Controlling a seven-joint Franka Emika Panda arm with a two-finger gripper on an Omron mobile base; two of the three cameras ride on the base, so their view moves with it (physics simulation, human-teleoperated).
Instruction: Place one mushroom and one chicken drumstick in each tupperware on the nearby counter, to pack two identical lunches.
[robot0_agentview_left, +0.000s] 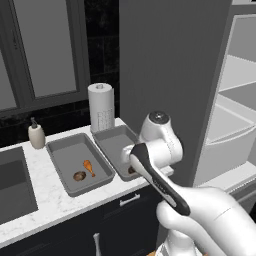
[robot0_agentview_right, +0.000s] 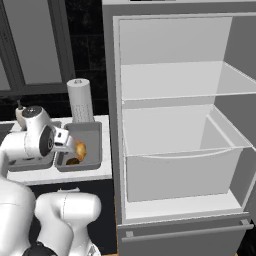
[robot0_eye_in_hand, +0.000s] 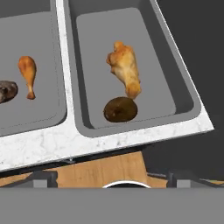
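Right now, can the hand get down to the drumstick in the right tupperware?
Probably yes. The drumstick lies uncovered in the right tupperware beside a mushroom, and the hand view looks straight down on it with nothing between.

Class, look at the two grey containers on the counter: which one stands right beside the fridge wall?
The right tupperware, behind the arm. It holds the larger, paler drumstick and a mushroom; the left tupperware sits nearer the sink.

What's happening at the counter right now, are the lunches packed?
Looks done. The left tupperware holds a drumstick and a mushroom; the right tupperware holds a drumstick and a mushroom touching it. The gripper hovers open above the counter edge, holding nothing.
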